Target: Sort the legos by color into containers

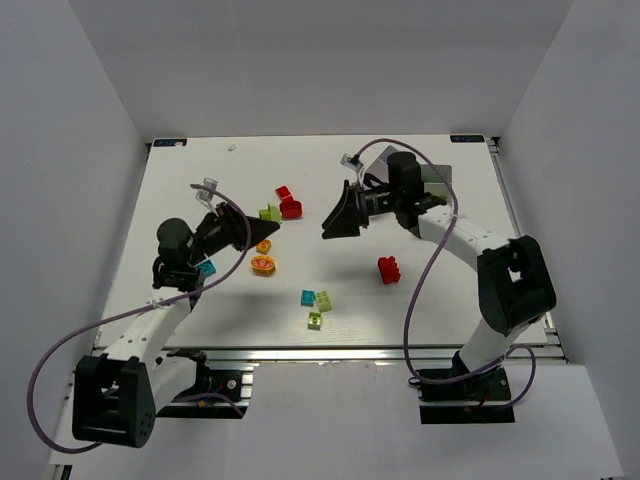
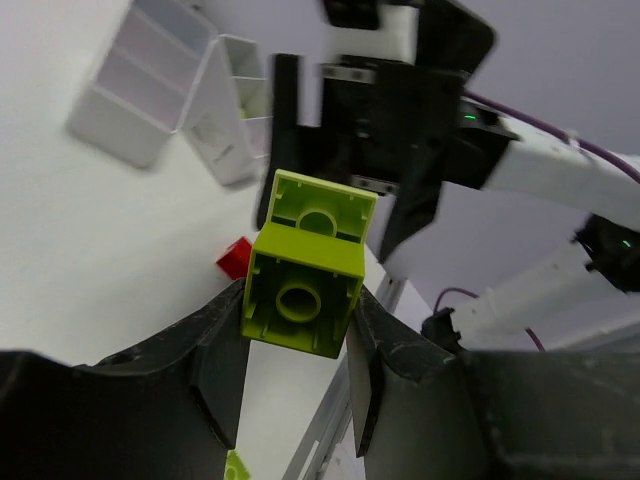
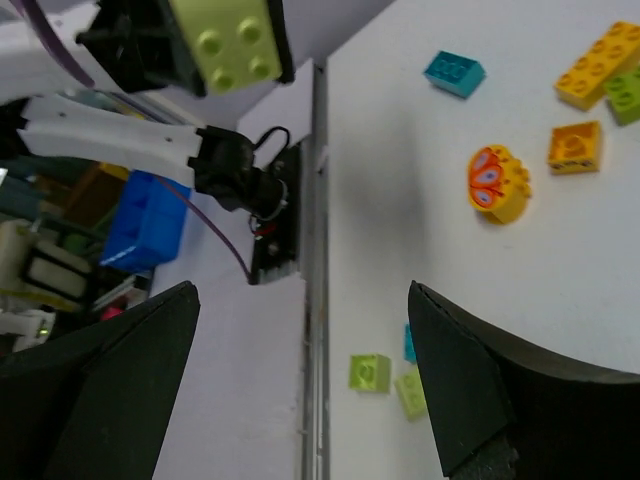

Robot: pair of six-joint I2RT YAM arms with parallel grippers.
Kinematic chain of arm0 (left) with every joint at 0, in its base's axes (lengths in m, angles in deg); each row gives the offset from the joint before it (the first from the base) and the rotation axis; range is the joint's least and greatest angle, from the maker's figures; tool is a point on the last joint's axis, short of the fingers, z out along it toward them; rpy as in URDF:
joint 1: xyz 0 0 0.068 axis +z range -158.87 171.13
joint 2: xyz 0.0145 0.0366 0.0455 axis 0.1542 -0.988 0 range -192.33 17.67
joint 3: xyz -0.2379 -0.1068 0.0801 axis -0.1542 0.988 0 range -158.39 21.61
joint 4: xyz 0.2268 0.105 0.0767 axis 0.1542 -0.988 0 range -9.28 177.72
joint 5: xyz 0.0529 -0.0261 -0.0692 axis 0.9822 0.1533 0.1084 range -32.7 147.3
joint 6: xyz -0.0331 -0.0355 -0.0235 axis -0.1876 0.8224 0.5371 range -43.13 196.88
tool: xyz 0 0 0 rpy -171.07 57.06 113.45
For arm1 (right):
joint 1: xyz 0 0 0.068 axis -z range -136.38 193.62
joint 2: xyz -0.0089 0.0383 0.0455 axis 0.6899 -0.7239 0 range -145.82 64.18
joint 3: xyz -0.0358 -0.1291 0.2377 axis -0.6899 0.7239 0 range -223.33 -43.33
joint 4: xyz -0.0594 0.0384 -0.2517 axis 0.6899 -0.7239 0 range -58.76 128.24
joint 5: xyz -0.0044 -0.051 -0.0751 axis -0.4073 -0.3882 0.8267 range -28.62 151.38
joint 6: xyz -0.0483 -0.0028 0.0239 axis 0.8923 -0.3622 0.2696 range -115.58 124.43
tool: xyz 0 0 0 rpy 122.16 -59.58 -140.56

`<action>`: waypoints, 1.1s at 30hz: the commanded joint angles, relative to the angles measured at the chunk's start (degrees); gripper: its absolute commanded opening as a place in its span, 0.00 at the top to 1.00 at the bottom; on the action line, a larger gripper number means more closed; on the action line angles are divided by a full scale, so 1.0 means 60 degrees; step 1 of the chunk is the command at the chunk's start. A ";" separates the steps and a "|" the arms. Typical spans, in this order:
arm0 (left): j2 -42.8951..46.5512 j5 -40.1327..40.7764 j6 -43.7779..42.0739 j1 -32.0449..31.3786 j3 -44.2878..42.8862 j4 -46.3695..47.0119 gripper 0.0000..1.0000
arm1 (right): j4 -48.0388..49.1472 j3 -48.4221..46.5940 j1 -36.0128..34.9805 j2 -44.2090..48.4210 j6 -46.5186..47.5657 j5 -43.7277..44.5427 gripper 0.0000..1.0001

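My left gripper [image 1: 262,225] [image 2: 300,300] is shut on a lime lego [image 2: 305,265] [image 1: 271,213], held above the table left of centre. My right gripper [image 1: 335,215] [image 3: 302,300] is open and empty, facing the left one across a short gap. On the table lie red legos [image 1: 288,205], a red lego [image 1: 389,270], orange and yellow legos [image 1: 263,264], cyan legos [image 1: 308,298] [image 1: 207,268] and lime legos [image 1: 320,310]. Two white divided containers [image 2: 150,90] lie behind the right arm, which mostly hides them in the top view [image 1: 437,172].
The right wrist view shows a yellow piece with a butterfly print [image 3: 497,183], an orange lego [image 3: 575,147], a cyan lego [image 3: 453,72] and two lime legos [image 3: 369,371] near the table's front rail [image 3: 318,250]. White walls enclose the table.
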 commanded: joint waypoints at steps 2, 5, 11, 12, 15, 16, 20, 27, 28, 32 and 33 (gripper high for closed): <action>0.0673 -0.0497 0.0360 -0.0613 0.0268 0.1996 0.87 | 0.3966 -0.0423 -0.0486 -0.0320 -0.4223 -0.0632 0.11; 0.0878 -0.0453 0.0375 -0.0964 0.0312 0.2041 0.87 | 0.5225 -0.0482 -0.0604 -0.0598 -0.5365 -0.0632 0.11; 0.1025 -0.0190 0.0199 -0.1346 0.0429 0.1630 0.86 | 0.6767 -0.0671 -0.0779 -0.0687 -0.6482 -0.0501 0.11; 0.1010 -0.0161 0.0156 -0.1390 0.0444 0.1558 0.86 | 0.6767 -0.0730 -0.0823 -0.0628 -0.6482 -0.0486 0.11; 0.0908 -0.0087 0.0111 -0.1581 0.0459 0.1543 0.86 | 0.6360 -0.0906 -0.1013 -0.0555 -0.6103 -0.0325 0.10; 0.0835 -0.0073 0.0097 -0.1610 0.0459 0.1543 0.86 | 0.6183 -0.0950 -0.1086 -0.0569 -0.5941 -0.0267 0.11; 0.0674 -0.0029 0.0126 -0.1757 0.0429 0.1645 0.86 | 0.5610 -0.1185 -0.1292 -0.0598 -0.5369 -0.0032 0.11; 0.0527 0.0030 0.0199 -0.1845 0.0473 0.1835 0.86 | 0.3838 -0.1873 -0.1673 -0.0657 -0.3523 0.0261 0.14; 0.0498 0.0045 0.0214 -0.1845 0.0488 0.1850 0.86 | 0.3809 -0.1902 -0.1673 -0.0672 -0.3436 0.0247 0.16; 0.0468 0.0045 0.0243 -0.1860 0.0547 0.1938 0.86 | 0.3516 -0.1991 -0.1717 -0.0745 -0.3084 0.0246 0.27; 0.0454 0.0045 0.0243 -0.1860 0.0547 0.1953 0.86 | 0.3429 -0.1991 -0.1746 -0.0745 -0.2996 0.0247 0.33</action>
